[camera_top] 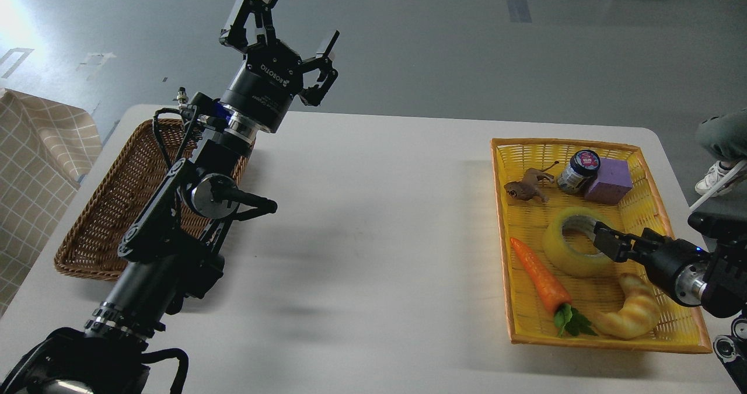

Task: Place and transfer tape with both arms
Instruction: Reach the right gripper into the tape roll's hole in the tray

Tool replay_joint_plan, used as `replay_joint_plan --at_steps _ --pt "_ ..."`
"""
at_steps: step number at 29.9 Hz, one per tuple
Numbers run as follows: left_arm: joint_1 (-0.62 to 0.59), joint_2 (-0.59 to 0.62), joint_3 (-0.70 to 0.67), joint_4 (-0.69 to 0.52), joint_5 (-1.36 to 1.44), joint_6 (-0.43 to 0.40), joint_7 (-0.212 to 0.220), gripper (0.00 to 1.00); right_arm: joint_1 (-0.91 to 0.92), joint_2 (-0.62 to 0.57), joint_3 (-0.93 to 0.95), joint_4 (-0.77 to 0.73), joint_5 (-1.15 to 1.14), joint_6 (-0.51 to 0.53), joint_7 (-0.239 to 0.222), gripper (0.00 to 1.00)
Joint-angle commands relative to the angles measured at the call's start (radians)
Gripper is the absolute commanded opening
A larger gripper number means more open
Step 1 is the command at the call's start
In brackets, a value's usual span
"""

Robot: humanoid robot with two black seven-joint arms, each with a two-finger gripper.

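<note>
Inside the woven yellow basket (pixel 671 330) at right, the glossy translucent tape roll (pixel 569 248) lies flat, the right gripper (pixel 604 239) reaching its rim, grip uncertain, while the left gripper (pixel 292 29) spreads wide above the brown wicker tray (pixel 105 219).

Left arm (pixel 175 219), left half of frame: matte black links, silver joint disc mid-arm, silver ring at the wrist, black cables looped alongside, ribbed collar near the lower-left corner. Left gripper (pixel 292 26), upper left: black, two linkage fingers with pale pads, white "ROBOTIQ" lettering on the body. Right arm (pixel 694 271), lower right: black, silver disc, small blue LED. Right gripper (pixel 607 239): black, blocky fingers.
</note>
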Motion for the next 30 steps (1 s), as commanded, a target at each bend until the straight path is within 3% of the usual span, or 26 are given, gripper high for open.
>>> replay_joint_plan --at_steps 1,16,19,22,30 --pt "0.0 0.0 0.0 0.0 0.001 0.0 0.0 0.98 0.0 0.003 -0.002 -0.013 0.0 -0.002 -0.002 0.88" --pt "0.003 0.0 0.0 0.0 -0.002 -0.002 0.0 0.98 0.014 0.017 -0.04 -0.042 0.0 -0.004 -0.014 0.85" --pt "0.005 0.0 0.0 0.0 -0.002 -0.002 0.0 0.98 0.026 0.017 -0.046 -0.053 0.0 -0.004 -0.019 0.73" --pt "0.003 0.0 0.0 0.0 -0.002 -0.002 0.0 0.98 0.04 0.017 -0.055 -0.057 0.0 -0.004 -0.03 0.71" --pt "0.003 0.0 0.0 0.0 -0.002 -0.002 0.0 0.98 0.037 0.014 -0.057 -0.056 0.0 -0.001 -0.031 0.52"
